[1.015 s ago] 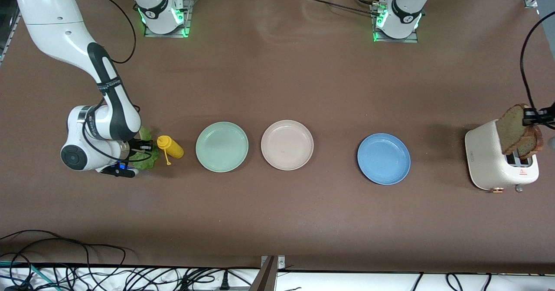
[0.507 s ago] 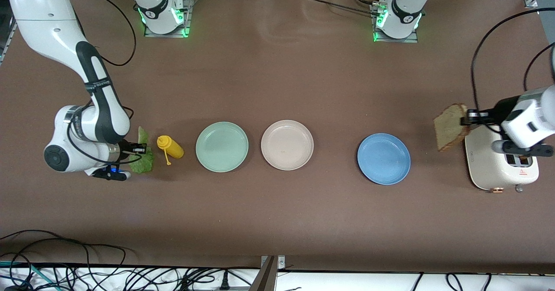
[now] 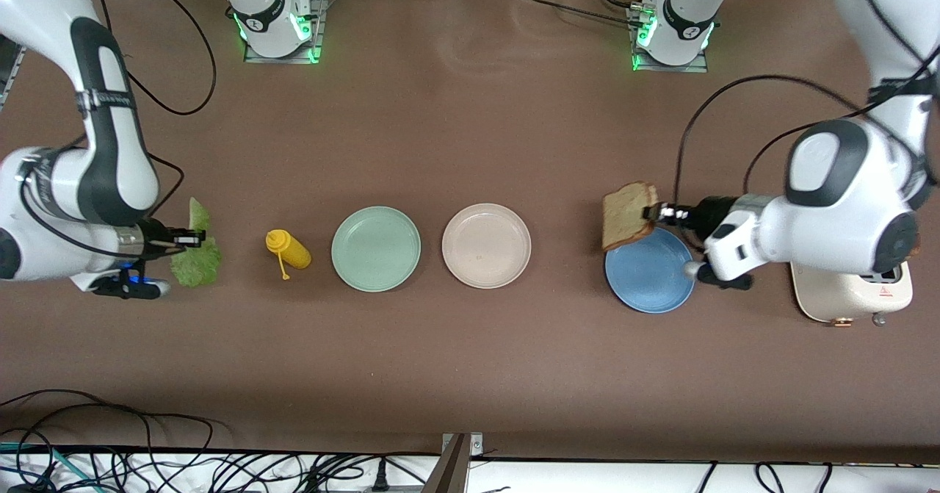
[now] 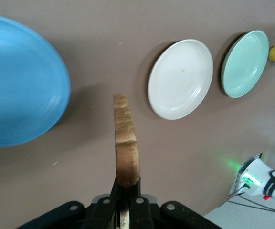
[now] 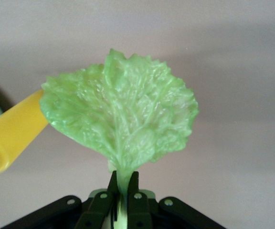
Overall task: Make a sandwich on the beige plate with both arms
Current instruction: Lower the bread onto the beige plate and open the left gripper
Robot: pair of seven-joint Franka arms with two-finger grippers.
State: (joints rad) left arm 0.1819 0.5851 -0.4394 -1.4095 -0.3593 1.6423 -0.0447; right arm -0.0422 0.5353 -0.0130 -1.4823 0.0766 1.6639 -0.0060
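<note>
Carried from the toaster (image 3: 852, 293), bread slice (image 3: 628, 214) clamped in left claw (image 3: 656, 212) overhangs blue plate (image 3: 650, 287); right claw (image 3: 192, 239) grips lettuce (image 3: 197, 261).

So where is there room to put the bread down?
The beige plate is bare, as are the mint-green plate and the blue plate. Bare tabletop separates the beige and blue plates. The yellow bottle crowds the mint-green one.

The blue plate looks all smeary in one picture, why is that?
In the left wrist view the blue plate sits close at the picture's edge and shows soft and smeared, while the bread slice in the left tool looks sharp. In the front view its rim is crisp and the lighting is even.
</note>
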